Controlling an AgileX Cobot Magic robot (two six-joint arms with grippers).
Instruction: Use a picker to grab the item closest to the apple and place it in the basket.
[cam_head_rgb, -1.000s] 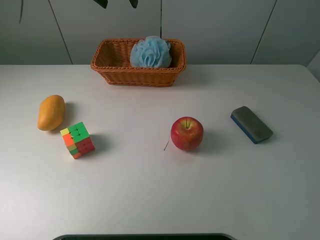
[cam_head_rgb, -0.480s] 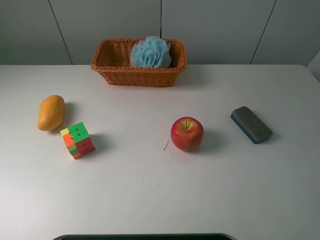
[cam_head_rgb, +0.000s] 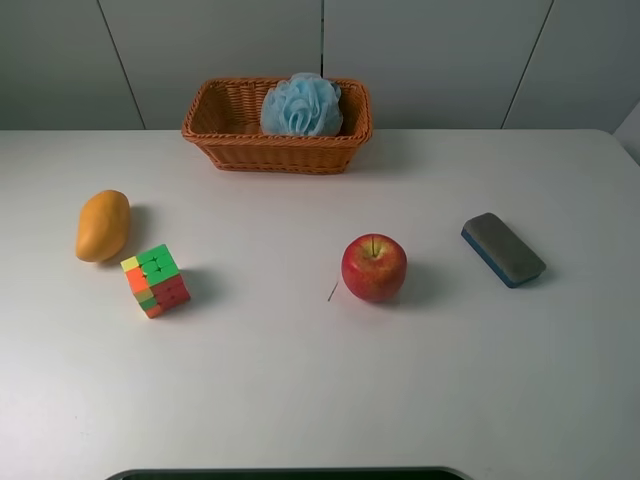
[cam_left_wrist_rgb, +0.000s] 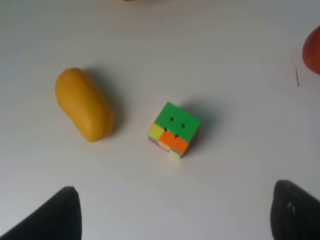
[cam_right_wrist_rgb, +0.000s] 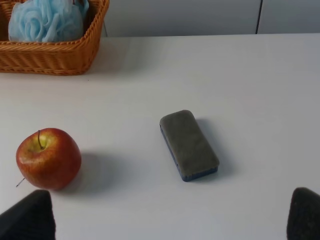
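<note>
On your white table the red apple sits a little right of centre. The thing lying nearest it is the blackboard eraser, grey felt on a blue base, off at the apple's 3 o'clock and clear of it, with bare table between them. The wicker basket stands at the apple's 11 o'clock by the back wall, with a blue bath pouf already in its right half.

Far out at the apple's 9 o'clock you have a Rubik's cube and, just beyond it, a mango (close neighbours, not touching).

Your left gripper shows only two dark fingertips at the frame corners, spread wide with nothing between. Your right gripper is likewise parted and empty above the eraser and apple.
</note>
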